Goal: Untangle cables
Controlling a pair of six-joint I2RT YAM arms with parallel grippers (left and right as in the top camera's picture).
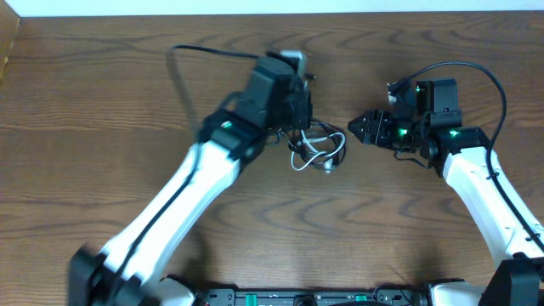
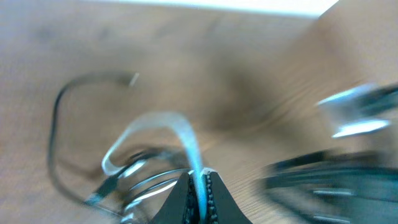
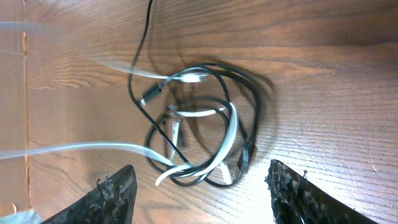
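Overhead view: the cable tangle (image 1: 319, 149) lies mid-table between the two arms. The left arm (image 1: 212, 161) reaches over the tangle's left edge. The right gripper (image 1: 357, 128) sits just to the tangle's right, pointing at it.

Left wrist view, blurred: the left gripper (image 2: 199, 190) is pinched on a white cable (image 2: 180, 127), which loops up and away.

Right wrist view: the right gripper's fingers stand wide apart and empty. The knot lies straight ahead between them, so this arm seems best placed to take another strand.
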